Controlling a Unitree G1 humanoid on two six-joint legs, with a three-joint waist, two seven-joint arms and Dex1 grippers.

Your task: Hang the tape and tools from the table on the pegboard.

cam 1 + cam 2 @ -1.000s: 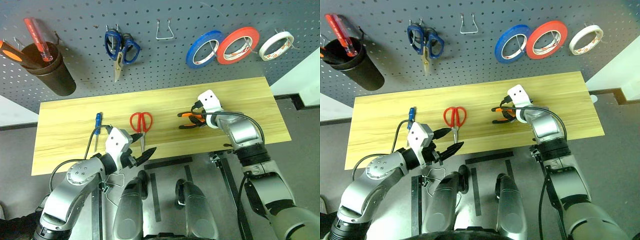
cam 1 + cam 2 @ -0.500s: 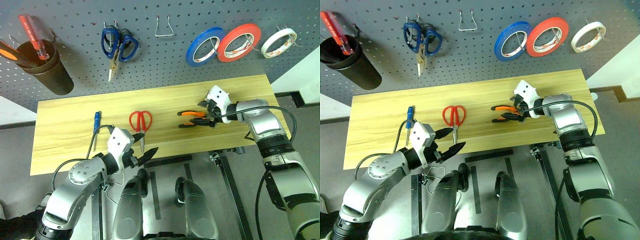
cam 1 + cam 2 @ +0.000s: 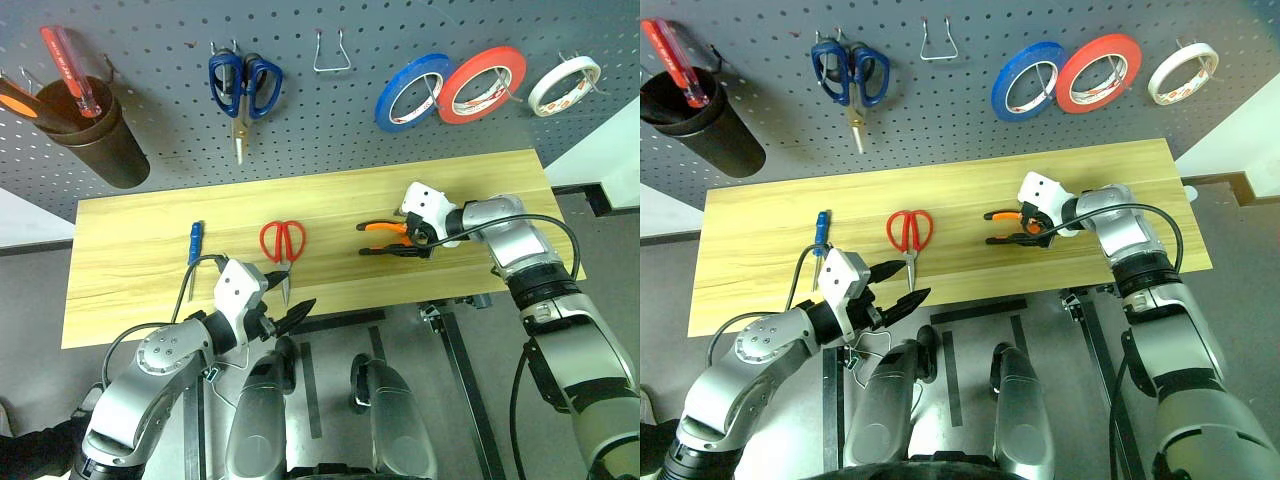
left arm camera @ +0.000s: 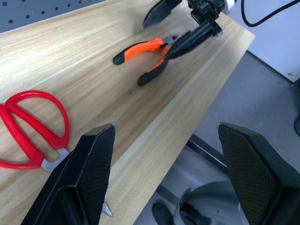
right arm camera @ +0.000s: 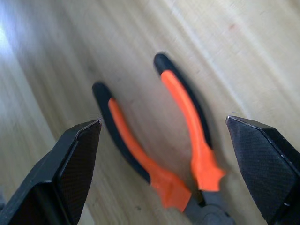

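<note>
A: Where is the right gripper (image 3: 412,237) and how are its fingers?
B: Its two black fingers are spread wide apart, one on each side of the pliers (image 3: 385,238), at the jaw end. They do not clamp them. The pliers lie flat on the table (image 3: 150,250), orange-and-black handles pointing to 9 o'clock.

A: And the left gripper (image 3: 282,294)?
B: Also spread, holding nothing, at the near edge of the table. The red-handled scissors (image 3: 282,245) lie just beyond it at 12 o'clock; the blue-handled screwdriver (image 3: 194,247) at 10 o'clock.

A: The tape?
B: The whitish roll (image 3: 565,85) hangs on the pegboard (image 3: 300,120) at 1 o'clock, right of a red roll (image 3: 483,84) and a blue roll (image 3: 410,92).

A: Any writing?
B: The rolls have marks inside, too small to read.
</note>
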